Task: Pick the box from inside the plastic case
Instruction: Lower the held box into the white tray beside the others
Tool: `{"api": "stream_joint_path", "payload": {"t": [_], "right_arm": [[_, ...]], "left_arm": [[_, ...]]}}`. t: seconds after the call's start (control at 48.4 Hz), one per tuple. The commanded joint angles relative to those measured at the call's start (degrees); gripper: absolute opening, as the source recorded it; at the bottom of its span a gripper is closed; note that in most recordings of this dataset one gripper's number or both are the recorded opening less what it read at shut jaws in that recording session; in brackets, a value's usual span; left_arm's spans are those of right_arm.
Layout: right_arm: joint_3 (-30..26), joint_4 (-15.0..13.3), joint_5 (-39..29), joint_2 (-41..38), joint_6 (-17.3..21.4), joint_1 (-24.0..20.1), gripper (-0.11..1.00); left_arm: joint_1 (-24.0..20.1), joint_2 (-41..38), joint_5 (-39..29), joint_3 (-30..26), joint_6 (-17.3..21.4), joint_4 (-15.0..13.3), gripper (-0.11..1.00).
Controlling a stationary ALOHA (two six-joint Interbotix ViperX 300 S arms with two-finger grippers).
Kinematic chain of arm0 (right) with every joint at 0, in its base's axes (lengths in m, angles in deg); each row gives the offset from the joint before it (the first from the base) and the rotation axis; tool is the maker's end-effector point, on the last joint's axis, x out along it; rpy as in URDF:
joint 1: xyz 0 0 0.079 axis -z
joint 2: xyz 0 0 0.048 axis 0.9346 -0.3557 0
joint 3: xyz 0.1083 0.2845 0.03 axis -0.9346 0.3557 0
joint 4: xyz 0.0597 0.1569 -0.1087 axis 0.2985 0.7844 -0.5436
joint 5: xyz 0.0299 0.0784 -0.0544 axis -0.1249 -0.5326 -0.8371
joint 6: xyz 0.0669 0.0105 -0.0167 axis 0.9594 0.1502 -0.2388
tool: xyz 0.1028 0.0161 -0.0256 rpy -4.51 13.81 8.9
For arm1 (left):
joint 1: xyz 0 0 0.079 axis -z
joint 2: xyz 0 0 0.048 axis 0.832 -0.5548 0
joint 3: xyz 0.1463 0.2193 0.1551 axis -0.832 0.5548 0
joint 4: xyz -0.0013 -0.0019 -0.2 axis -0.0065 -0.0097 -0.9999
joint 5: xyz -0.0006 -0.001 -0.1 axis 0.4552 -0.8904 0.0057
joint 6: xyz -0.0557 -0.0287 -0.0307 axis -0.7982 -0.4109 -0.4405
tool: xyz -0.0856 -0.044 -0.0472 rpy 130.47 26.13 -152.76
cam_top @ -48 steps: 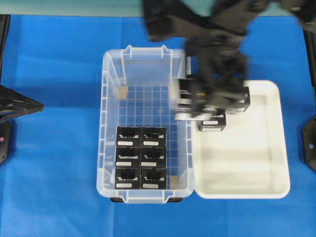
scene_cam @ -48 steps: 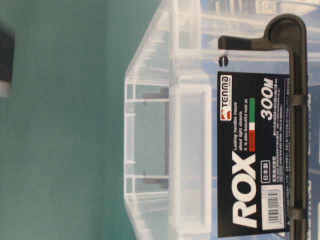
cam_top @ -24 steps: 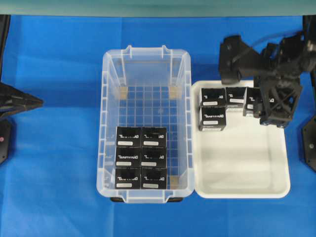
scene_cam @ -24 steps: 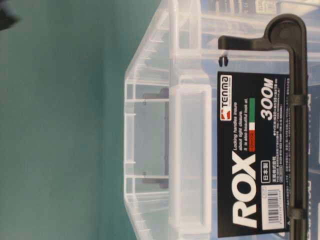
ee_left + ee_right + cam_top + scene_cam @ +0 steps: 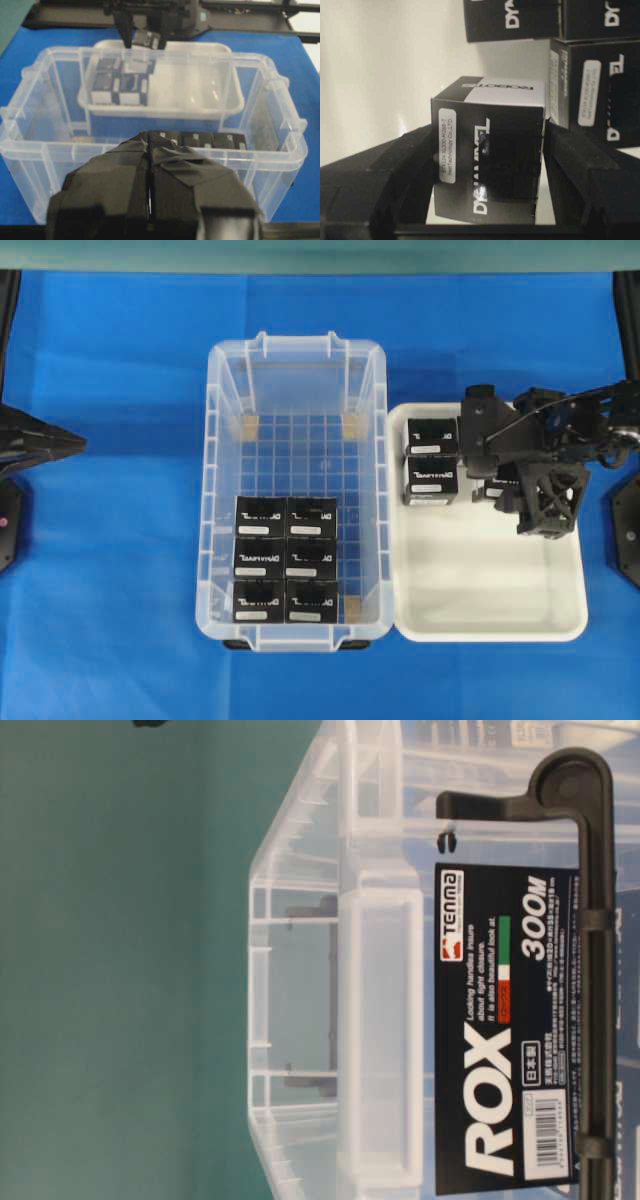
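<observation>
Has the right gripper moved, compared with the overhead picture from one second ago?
Yes. The right gripper, shut on a box, was then over the plastic case's right wall; now it is right of that wall, over the white tray.

surface: blue table | on it: plastic case, white tray

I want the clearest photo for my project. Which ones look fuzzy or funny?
Overhead: sharp, evenly lit. Table-level: turned sideways, close against the plastic case. Left wrist: the left gripper looms soft. Right wrist: the box is readable, its front dim and shadowed.
</observation>
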Motion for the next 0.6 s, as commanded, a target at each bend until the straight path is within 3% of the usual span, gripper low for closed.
{"api": "stream_joint_path", "payload": {"t": [0.0, 0.578], "right_arm": [[-0.09, 0.00, 1.49, -1.23, -0.18, -0.44, 0.67], [-0.18, 0.00, 8.26, -6.86, 0.26, -0.62, 0.67]], "left_arm": [[-0.09, -0.44, 0.26, -1.93, -0.09, 0.18, -0.06], [-0.09, -0.44, 0.35, -2.02, -0.09, 0.18, -0.06]]}}
